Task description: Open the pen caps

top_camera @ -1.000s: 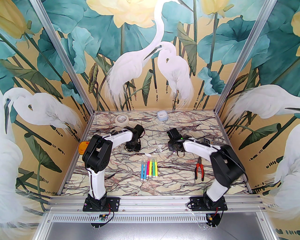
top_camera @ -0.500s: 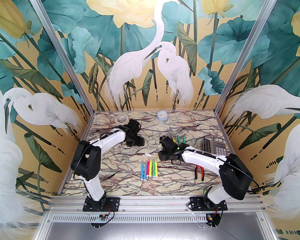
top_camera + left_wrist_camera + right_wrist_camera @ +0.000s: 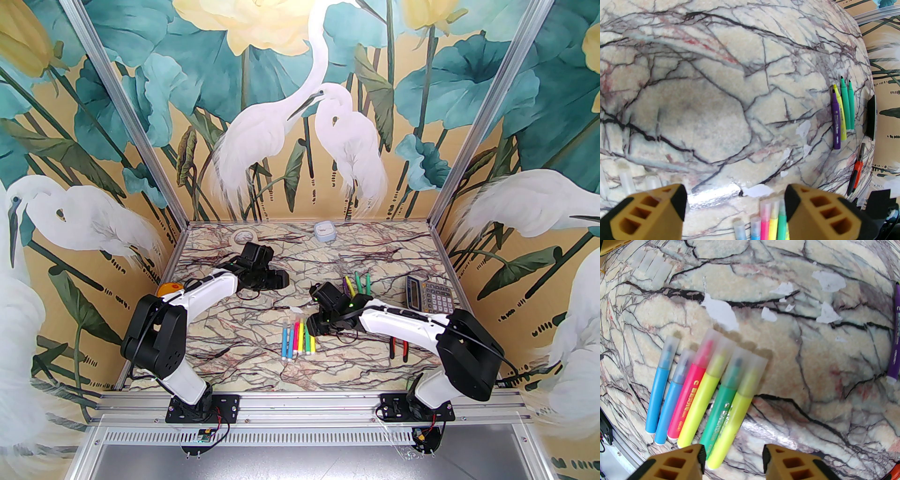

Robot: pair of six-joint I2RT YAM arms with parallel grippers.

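Several capped markers (image 3: 297, 337) lie side by side at mid-table, blue, pink, yellow and green, their clear pen caps (image 3: 731, 357) pointing away from me. My right gripper (image 3: 315, 323) hovers just right of them, open and empty (image 3: 733, 456), with the yellow-green marker's tail by its left finger. Farther back and left, my left gripper (image 3: 269, 279) stands open with nothing in it (image 3: 734, 199). Loose clear caps (image 3: 627, 181) lie on the table by its left finger, the same caps (image 3: 652, 265) showing in the right wrist view. Uncapped purple, yellow and green markers (image 3: 356, 282) lie back right.
Red-handled pliers (image 3: 398, 347) lie under the right forearm, with a calculator (image 3: 429, 293) behind them. A tape roll (image 3: 243, 236) and a small pale blue box (image 3: 324, 231) stand at the back edge. An orange object (image 3: 168, 289) sits by the left wall.
The left gripper has opened and drawn back a little as its arm lowered. The right gripper has swung left and nearer, to the capped markers, uncovering the uncapped ones and the calculator.
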